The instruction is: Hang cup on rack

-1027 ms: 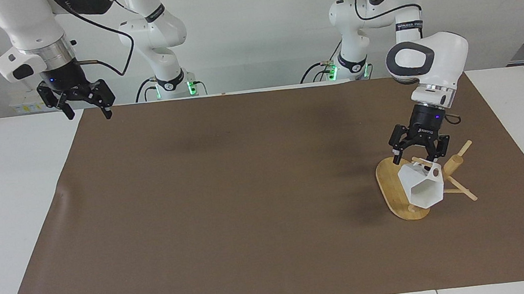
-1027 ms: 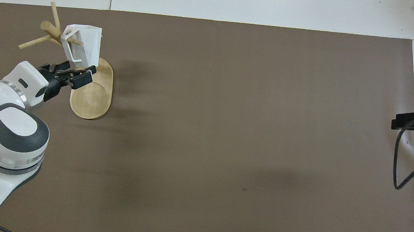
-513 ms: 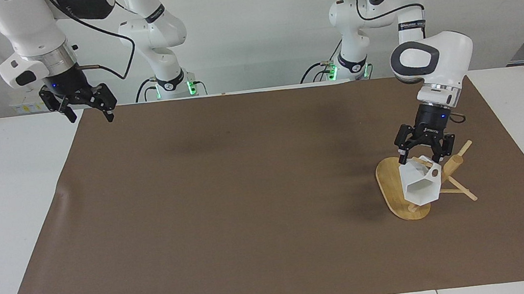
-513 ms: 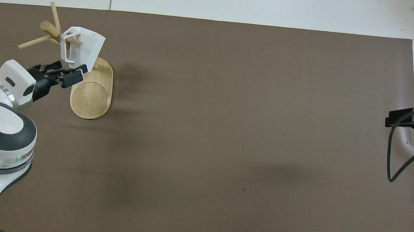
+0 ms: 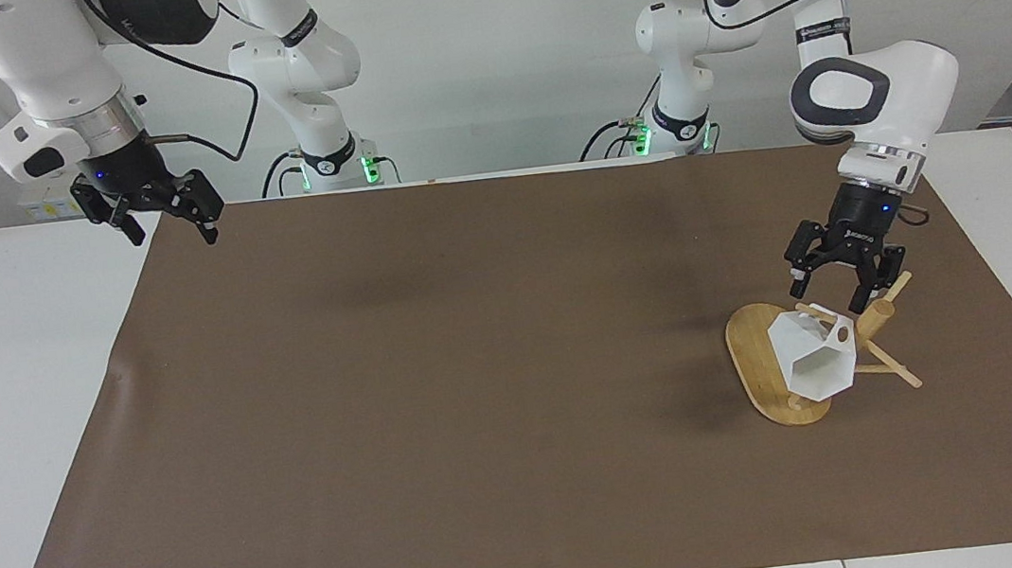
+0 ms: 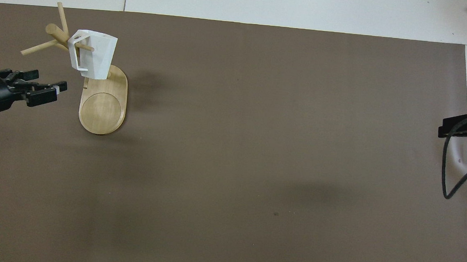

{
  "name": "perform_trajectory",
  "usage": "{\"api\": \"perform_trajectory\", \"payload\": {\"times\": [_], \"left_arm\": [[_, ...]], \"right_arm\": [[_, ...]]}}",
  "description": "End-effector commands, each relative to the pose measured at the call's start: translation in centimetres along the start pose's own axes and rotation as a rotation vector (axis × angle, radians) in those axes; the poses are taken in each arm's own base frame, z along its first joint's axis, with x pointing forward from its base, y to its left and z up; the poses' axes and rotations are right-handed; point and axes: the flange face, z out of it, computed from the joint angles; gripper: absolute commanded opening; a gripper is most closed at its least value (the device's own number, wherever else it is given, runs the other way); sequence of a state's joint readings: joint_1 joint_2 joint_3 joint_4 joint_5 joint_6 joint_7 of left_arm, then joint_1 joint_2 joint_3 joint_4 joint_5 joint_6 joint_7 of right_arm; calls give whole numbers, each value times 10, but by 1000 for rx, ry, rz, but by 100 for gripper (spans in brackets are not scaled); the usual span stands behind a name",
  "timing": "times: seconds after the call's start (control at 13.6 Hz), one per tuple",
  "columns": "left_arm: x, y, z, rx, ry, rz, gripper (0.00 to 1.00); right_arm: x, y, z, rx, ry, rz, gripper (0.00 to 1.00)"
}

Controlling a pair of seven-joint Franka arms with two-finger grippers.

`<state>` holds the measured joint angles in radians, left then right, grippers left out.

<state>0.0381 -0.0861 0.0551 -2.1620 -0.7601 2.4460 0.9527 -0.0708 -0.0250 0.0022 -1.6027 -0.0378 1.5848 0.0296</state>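
Two white robot arms are before you at a table covered by a brown mat [image 5: 440, 377]. Your left gripper [image 5: 847, 285] hangs with jaws apart and empty, over the light bamboo mug rack [image 5: 768, 368], slanting down. The small white faceted cup [image 5: 815, 358] hangs by its handle on a rack peg. Your right gripper [image 5: 164, 213], jaws also apart and empty, waits raised over the mat's right edge near its base.
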Motion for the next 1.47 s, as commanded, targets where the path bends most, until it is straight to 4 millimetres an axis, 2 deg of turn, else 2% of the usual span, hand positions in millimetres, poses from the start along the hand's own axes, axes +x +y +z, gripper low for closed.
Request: {"api": "perform_trajectory", "payload": {"times": [0.0,0.07,0.29,0.44,0.73,1.03,1.17,1.25,1.32,1.39], "left_arm": [[4,-2,-29,8,-96,1,100],[10,2,-38,28,-147,-30,100],[51,27,-68,132,-286,-96,100],[70,61,-68,194,-350,-97,100],[81,106,-66,280,-460,-81,100],[97,143,-88,290,-540,-36,100],[99,153,-93,307,-571,-16,100],[99,156,-90,302,-585,-11,100],[99,169,-87,291,-590,14,100],[99,165,-88,291,-594,6,100]], "right_arm": [[2,3,-3,20,-16,13,100],[1,3,-4,20,-14,11,100],[-4,2,-18,23,23,9,100],[-8,2,-19,23,18,9,100],[-10,1,-19,23,15,6,100],[-10,1,-19,23,14,6,100],[-10,1,-19,23,14,6,100],[-10,1,-19,23,14,6,100],[-10,1,-19,23,14,6,100],[-10,1,-19,23,14,4,100]]}}
